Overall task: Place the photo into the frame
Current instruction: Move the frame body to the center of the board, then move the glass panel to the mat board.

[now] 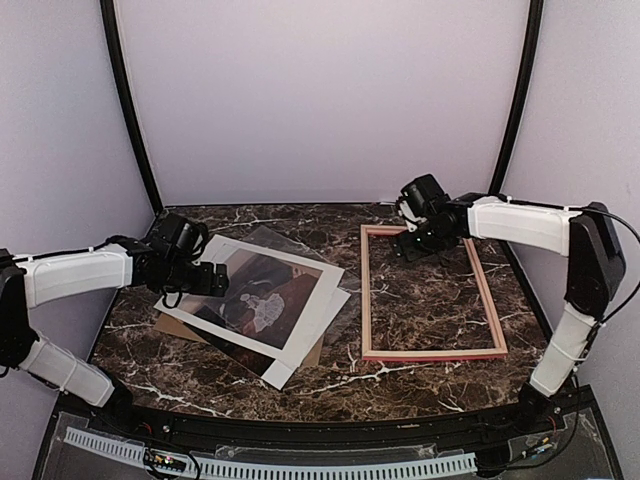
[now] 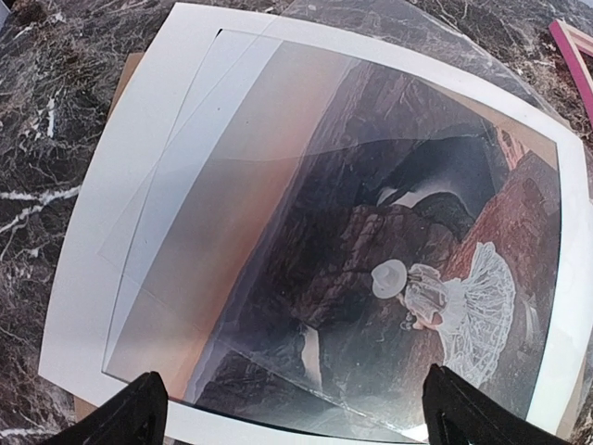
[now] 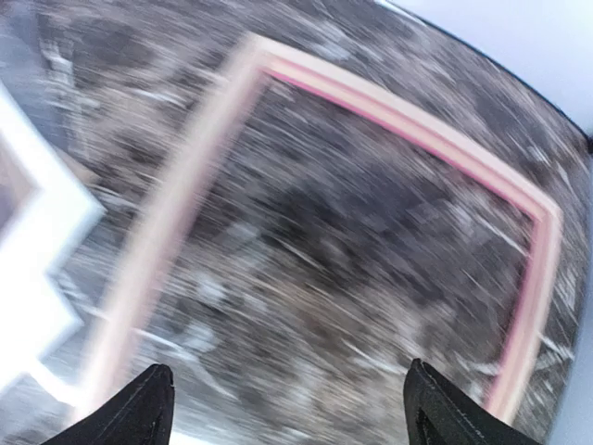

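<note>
1. The left half of the counter (image 1: 330,385) carries a messy stack. There's a brown cardboard board (image 1: 165,322) at the bottom and a white mat border (image 2: 102,232) on that. The photo (image 2: 389,278) shows through the mat's window, and a clear sheet (image 2: 389,28) lies askew over the lot. I can't tell the exact layer order beyond that.
2. The frame (image 1: 366,300) lies flat on the right half, near the stack's corner but not touching it as far as I can see. Bare marble shows inside it, so it's empty and face-up-or-down is anyone's guess.
3. The left tool (image 2: 296,417) hovers over the near-left side of the stack with its fingers spread wide and nothing in them. It looks parked there to go for the print or whatever covers it.
4. The right tool (image 3: 292,413) sits above the frame's open inside. That wrist view is badly blurred, but both tips show far apart with only counter between them, so it's wide and empty.
5. My read is that the task has barely started, since the photo is nowhere near the frame yet.
6. The clear sheet probably has to come off first. Otherwise the fingers would just slide on plastic.
7. The main worry is that a thin print lying flat gives the fingers no edge to pinch. Dragging it could also shuffle the whole stack.
</note>
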Motion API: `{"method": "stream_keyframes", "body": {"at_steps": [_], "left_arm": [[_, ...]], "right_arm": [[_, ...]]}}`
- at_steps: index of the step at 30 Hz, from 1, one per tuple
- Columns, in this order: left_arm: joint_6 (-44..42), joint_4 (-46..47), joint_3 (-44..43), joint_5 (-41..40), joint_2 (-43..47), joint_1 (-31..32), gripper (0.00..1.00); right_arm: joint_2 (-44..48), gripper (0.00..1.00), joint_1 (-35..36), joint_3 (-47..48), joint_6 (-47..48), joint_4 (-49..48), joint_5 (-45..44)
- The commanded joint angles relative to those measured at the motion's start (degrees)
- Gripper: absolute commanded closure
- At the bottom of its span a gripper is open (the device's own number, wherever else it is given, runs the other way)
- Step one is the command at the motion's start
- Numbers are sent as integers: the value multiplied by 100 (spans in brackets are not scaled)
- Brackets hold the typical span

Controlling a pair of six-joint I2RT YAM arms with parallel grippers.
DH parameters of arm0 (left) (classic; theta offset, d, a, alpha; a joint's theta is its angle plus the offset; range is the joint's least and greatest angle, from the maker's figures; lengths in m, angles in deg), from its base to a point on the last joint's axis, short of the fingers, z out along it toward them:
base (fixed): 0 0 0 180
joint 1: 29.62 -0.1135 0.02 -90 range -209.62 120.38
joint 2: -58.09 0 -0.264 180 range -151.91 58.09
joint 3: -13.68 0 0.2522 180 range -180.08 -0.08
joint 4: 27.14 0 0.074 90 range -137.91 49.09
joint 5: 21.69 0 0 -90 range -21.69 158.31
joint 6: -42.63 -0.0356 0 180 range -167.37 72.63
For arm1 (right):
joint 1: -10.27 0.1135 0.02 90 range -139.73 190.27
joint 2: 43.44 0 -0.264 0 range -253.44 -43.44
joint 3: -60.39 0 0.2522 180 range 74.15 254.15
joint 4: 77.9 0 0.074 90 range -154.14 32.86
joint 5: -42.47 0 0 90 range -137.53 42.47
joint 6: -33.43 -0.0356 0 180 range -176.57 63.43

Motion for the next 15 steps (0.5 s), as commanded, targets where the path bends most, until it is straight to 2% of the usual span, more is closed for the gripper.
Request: {"method": "stream_keyframes", "body": {"at_steps": [1,8,15], "left_arm": [[258,36,212,83,310,-65,1],[476,152,466,133,477,-117,1],[652,280,720,242,620,-191,1]], "right_arm": [[-699,15,438,762,-294,-632,1026],[-1926,10,749,1967,-457,-987,2220],[-2841,7,783,2751,-490,-824,2614]]}}
